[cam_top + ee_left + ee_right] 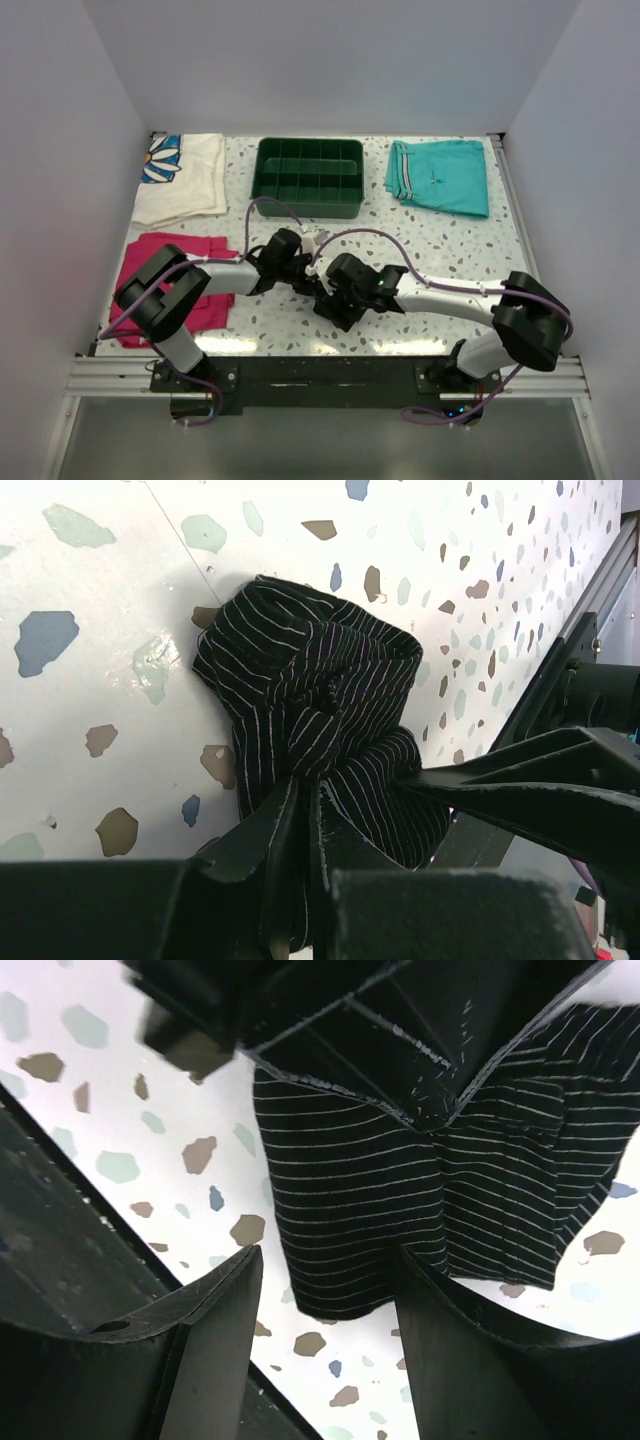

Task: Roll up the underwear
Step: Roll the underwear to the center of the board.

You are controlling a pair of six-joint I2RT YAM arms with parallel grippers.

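- We are seeing the underwear (310, 710) bunched into a loose black, finely striped bundle. It is sitting near the front middle of the speckled table (90, 590), between the two arm tips.
- We cannot tell whether the bundle is resting on the surface or hanging just over it.
- The left gripper (303, 825) is pinching the far side of the bundle. Its fingers are sitting close together with the fabric squeezed between them.
- The right gripper (328, 1260) is standing wide. Its fingers (215, 1330) are flanking the lower hem of the striped cloth, and we cannot tell whether either one is touching it.
- In the right wrist view, the cloth is hanging down from the left claw above, with the stripes running across.
- In the top view, both wrists are hiding most of the black cloth.
- At the back, a green divided tray (310, 207) is sitting at the centre and teal shorts (440, 178) are lying at the right. A white floral cloth (185, 180) is lying at the left, and a magenta cloth (160, 260) is lying nearer on that side. All are well apart from the bundle.
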